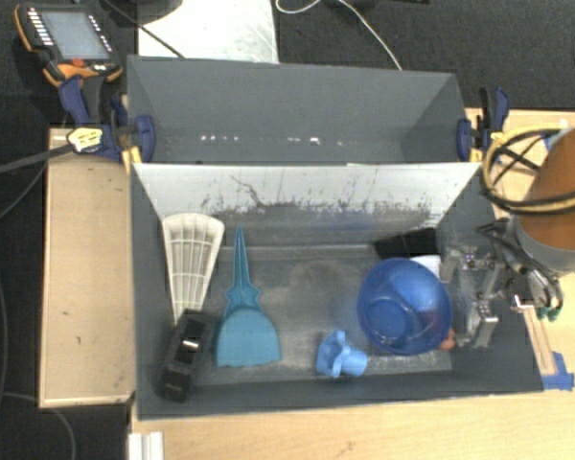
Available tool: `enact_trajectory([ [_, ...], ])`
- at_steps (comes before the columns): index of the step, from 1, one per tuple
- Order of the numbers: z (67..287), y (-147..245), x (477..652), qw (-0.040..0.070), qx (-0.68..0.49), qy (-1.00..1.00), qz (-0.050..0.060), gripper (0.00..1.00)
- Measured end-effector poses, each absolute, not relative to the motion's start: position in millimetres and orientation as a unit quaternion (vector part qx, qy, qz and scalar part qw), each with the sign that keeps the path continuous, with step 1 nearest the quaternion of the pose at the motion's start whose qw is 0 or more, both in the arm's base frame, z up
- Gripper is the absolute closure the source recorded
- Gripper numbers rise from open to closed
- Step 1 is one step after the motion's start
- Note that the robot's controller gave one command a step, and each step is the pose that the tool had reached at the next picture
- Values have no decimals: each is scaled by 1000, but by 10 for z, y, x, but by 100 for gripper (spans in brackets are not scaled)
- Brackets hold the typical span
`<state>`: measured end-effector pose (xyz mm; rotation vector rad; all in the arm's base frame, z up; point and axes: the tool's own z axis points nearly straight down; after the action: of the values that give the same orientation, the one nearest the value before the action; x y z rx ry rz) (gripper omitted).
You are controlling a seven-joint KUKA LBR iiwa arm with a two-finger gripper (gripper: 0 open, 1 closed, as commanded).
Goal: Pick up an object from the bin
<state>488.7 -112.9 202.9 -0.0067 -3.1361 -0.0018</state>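
Bowl (402,307) at right of bin (297,278), scoop (241,326) left, small piece (340,355) between.

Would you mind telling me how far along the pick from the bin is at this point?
Done: the gripper is down at the right side of the bin. In hand: it sits next to the blue bowl, which rests on the floor. Left: grasping and lifting; the blue scoop, white fan, black block and small blue piece all lie untouched.

We see the bin (307,286) as dull grey metal, its floor and back wall scuffed and scratched. The blue bowl (398,307) looks like smooth, glossy plastic. The light-blue scoop (241,332) and the white ribbed fan-shaped piece (192,257) look like matt plastic.
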Motion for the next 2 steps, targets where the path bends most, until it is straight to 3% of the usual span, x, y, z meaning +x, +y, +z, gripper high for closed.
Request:
enact_trajectory([
  [1,2074,-1123,4903,-1,1,-1000,0,0],
  [2,1233,-1266,5056,-1,138,-990,0,0],
])
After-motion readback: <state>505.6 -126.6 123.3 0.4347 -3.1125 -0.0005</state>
